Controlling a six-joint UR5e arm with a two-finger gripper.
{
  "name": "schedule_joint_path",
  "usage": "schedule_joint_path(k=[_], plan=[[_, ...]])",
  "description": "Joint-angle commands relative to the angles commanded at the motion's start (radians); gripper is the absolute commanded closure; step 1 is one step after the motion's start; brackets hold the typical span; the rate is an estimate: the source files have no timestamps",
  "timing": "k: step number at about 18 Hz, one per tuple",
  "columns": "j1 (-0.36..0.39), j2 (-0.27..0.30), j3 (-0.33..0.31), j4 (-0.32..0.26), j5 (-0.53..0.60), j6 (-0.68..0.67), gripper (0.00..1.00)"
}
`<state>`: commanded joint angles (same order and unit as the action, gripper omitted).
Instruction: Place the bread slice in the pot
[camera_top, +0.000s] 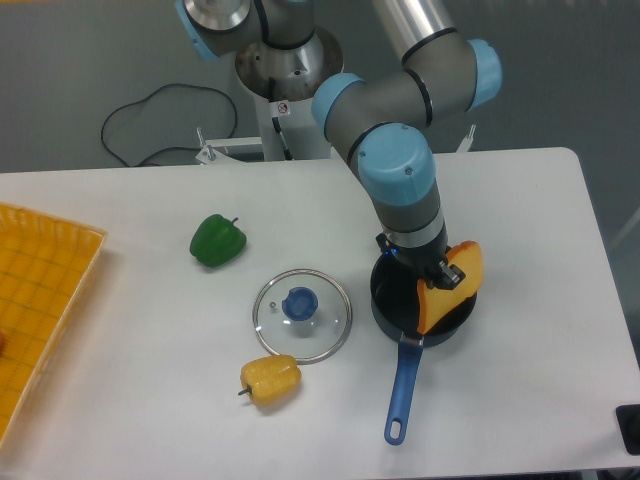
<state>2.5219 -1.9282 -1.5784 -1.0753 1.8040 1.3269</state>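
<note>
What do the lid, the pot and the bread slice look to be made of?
Lid: clear glass or plastic, since the table shows through it, with a metal-looking rim and blue plastic knob. Pot: dark, probably coated metal or plastic, with a glossy blue handle. Bread slice: smooth matte orange toy, likely plastic or foam.

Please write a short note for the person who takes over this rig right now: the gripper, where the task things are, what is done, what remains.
Gripper: shut on the bread slice, which it holds tilted on edge over the pot.
Pot: on the table, right of the glass lid, blue handle pointing toward the camera.
Done: slice picked up and brought to the pot's opening.
Left: release the slice so that it lies inside, then lift the arm away.
Whether the slice's lower edge touches the pot, I cannot tell.
</note>
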Motion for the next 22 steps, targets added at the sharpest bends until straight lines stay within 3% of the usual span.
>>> schedule_joint_path(k=[11,15,22], plan=[[-0.023,0.006,-0.006,-0.014,0.011,-0.002,0.00],[-0.035,0.040,0.004,-0.031,-0.003,0.000,0.00],[-0.152,0.107,0.026,-0.104,-0.047,-0.011,0.00]])
